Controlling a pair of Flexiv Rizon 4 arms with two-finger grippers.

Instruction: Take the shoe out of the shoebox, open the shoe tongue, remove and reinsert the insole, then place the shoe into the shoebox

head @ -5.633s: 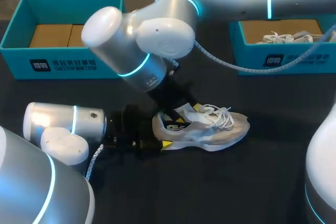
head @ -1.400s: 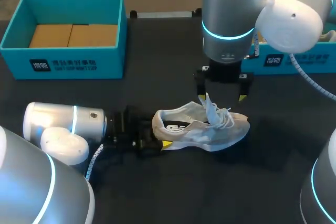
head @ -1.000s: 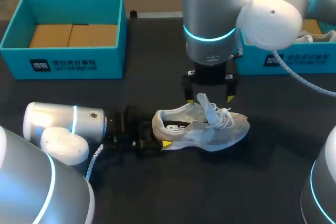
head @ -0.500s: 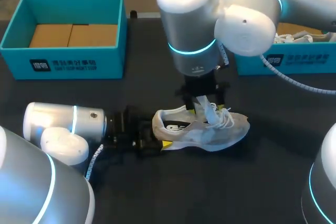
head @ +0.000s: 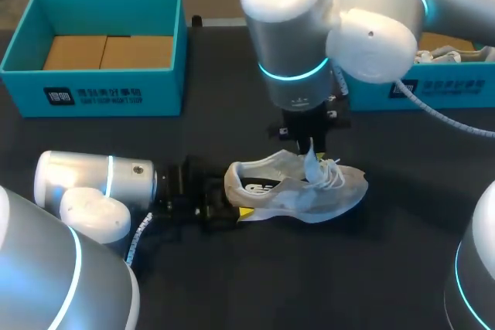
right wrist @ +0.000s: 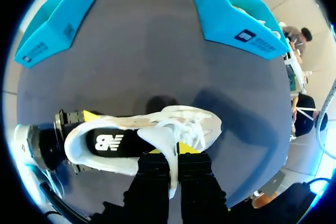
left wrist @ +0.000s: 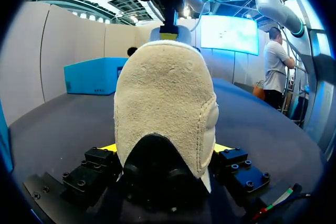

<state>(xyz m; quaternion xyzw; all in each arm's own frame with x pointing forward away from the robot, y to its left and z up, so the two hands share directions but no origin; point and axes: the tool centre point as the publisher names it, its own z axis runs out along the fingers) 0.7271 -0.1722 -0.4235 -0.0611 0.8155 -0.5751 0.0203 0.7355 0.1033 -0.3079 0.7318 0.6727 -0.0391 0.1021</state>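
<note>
Table (head: 232, 284): it carried 2 blue shoeboxes at the far side and the shoe in front of them, between the arms.
Shoeboxes: the left shoebox (head: 100, 94) and the right shoebox (head: 433, 86) stood well apart; the shoe was in neither.
Shoe (head: 302, 191): it lay upright on its sole, with its long axis across the table, heel toward the left arm and toe toward the right.
Left tool (head: 228, 210): it came in low along that axis and was clamped on the heel, 1 yellow tip on each side.
Right tool (right wrist: 174, 153): it hung straight above the middle of the shoe, pointing down, its fingers closed on the tongue.
Tongue (head: 311, 161): it stood up from the laces, directly under the right tool.
Insole (right wrist: 113, 142): it lay inside the shoe, between the tongue and the heel.
Key relation: the opening lay heel-side of the right tool, so pulling the tongue up and toeward would probably widen it.
</note>
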